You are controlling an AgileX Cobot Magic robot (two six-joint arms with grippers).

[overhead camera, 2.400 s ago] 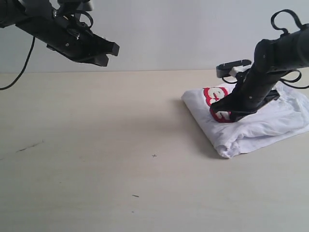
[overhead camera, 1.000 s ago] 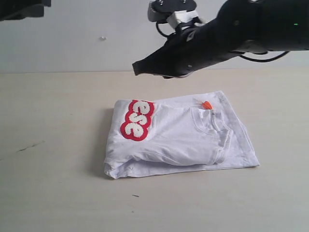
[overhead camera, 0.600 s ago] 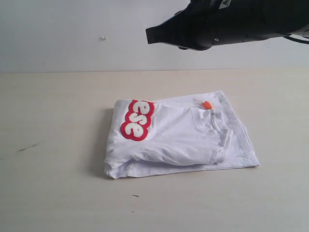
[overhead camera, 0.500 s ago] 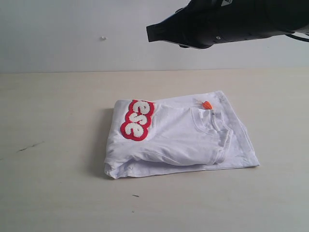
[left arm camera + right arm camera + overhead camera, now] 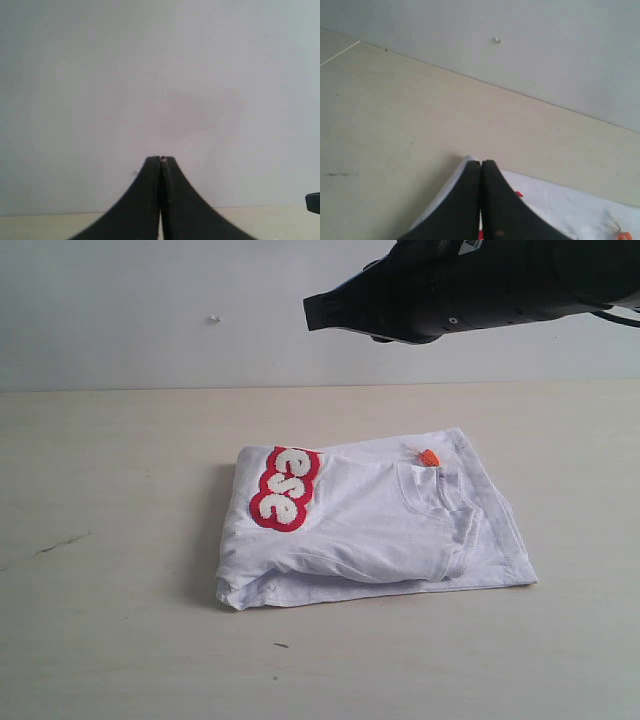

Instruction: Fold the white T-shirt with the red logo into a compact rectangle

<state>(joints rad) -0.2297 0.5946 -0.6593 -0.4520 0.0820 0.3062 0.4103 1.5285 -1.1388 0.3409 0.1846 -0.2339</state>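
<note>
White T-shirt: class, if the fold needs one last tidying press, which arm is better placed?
Probably the right. The right fingers, shut, hang near the folded white T-shirt, and their wrist view shows the shirt. The left fingers, also shut, face mostly wall and are absent from the exterior view.

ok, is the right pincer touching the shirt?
No, the right pincer hangs shut in the air above the white T-shirt, clear of the fabric.
</note>
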